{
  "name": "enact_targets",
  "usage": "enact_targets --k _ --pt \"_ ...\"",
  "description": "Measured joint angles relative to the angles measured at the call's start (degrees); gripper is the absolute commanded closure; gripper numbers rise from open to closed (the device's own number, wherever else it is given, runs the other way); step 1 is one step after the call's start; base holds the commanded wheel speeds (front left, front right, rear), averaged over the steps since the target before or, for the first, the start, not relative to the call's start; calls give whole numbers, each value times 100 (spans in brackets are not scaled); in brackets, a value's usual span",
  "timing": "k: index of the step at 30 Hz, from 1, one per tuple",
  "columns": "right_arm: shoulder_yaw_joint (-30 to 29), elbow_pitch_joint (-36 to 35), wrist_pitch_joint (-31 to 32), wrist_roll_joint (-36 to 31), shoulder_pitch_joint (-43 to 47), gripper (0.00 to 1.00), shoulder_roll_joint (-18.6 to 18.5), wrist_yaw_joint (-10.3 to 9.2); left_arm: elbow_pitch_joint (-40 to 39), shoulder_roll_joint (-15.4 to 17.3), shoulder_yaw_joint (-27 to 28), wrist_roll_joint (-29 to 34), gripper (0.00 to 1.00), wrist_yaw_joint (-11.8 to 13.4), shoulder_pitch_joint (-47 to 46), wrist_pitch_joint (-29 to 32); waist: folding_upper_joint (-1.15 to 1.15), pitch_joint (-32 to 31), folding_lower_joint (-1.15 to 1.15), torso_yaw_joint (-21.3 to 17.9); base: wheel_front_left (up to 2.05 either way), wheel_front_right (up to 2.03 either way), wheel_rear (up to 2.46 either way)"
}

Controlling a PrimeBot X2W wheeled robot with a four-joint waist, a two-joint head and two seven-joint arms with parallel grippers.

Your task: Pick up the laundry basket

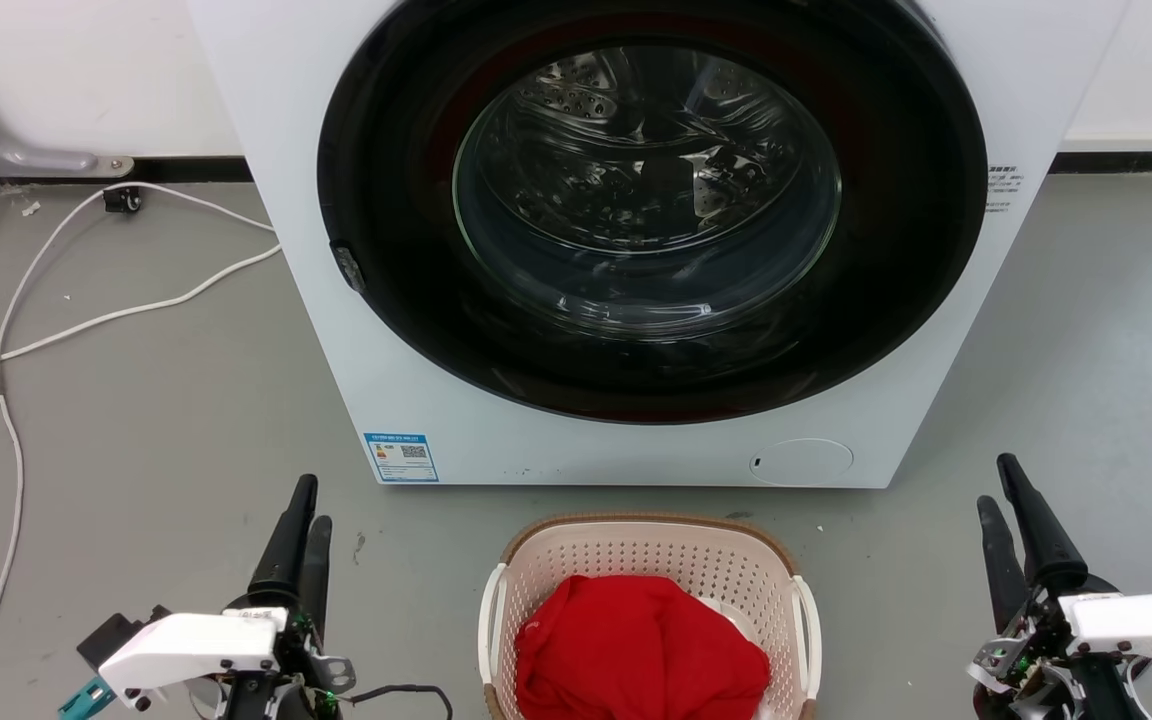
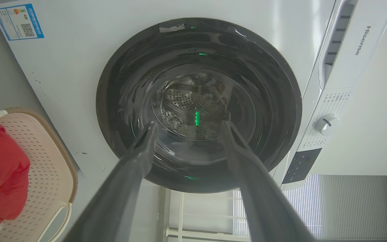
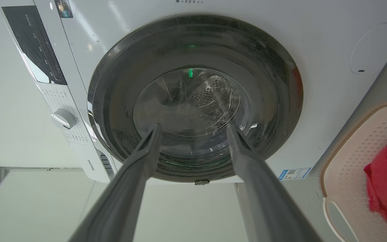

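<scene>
- Left hand point(image 1: 312, 505): near left, over the floor point(image 1: 136, 430), fingers apart with nothing between them, pointing toward the washer point(image 1: 266, 120).
- Right hand point(image 1: 996, 484): near right, fingers also apart and empty, pointing the same way.
- Basket point(image 1: 636, 523): on the floor at near centre, between the two hands and well apart from each. It stands just in front of the washer, and neither hand touches it.
- Handles point(image 1: 489, 620): white, one on the basket's left side and one on its right.
- Red cloth point(image 1: 636, 640): heaped inside the basket, with a bit of something white showing at its right edge.
- Washer: white, far centre, with a round dark door point(image 1: 896, 250). The drum shows through the glass, and a blue label point(image 1: 400, 456) sits at the lower left of the front.
- White cable point(image 1: 86, 322): loose on the floor at far left.
</scene>
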Motion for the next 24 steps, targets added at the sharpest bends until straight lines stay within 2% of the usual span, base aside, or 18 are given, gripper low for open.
enact_targets --k 6,21,24 --pt "22 -130 -163 -611 10 0 -1 0 -110 8 -136 513 0 0 -1 -158 0 -9 0 -8 0 0 0" --pt "87 -603 -391 -2938 153 0 1 0 -476 0 -417 2636 0 0 -1 -530 0 -35 0 -22 0 0 0" --pt "118 -671 -391 -3197 169 0 1 0 -500 0 -463 2893 0 0 -1 -563 0 -37 0 -21 0 0 0"
